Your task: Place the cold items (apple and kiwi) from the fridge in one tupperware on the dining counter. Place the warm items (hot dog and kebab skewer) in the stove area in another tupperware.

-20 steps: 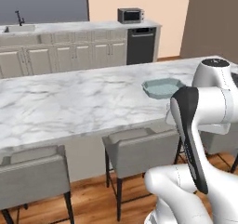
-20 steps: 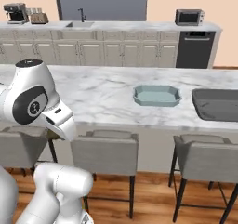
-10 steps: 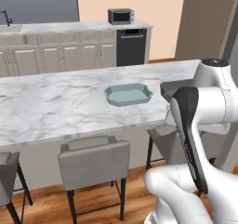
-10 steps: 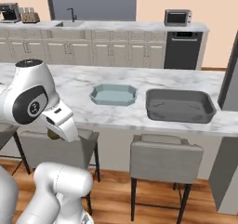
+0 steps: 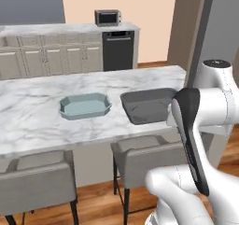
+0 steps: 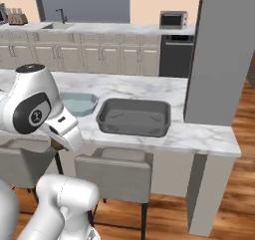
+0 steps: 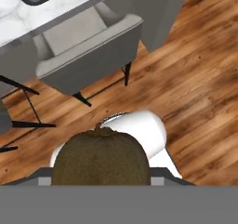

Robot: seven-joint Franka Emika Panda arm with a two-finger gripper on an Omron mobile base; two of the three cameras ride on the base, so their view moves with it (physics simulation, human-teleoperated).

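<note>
A brown fuzzy kiwi (image 7: 100,155) sits at the bottom of the hand view, held in my gripper over the wooden floor. In the right base view the gripper (image 6: 59,143) hangs low in front of the dining counter (image 6: 149,92), shut on the kiwi (image 6: 55,144). Two tupperwares stand side by side on the marble top: a pale blue-green one (image 5: 85,106) (image 6: 77,103) and a dark grey one (image 5: 147,105) (image 6: 133,117). Both look empty. The apple, hot dog and kebab skewer are out of view.
Grey stools (image 5: 144,156) (image 6: 117,172) are tucked under the counter's near edge. A tall grey pillar (image 6: 224,55) rises at the counter's right end. Behind are cabinets, a dishwasher (image 5: 118,49) and a microwave (image 5: 108,17). Wooden floor lies to the right.
The base has driven right along the counter, so the whole scene has slid left and the dark grey tupperware has come fully into view. The arm's pose and grip look unchanged.
</note>
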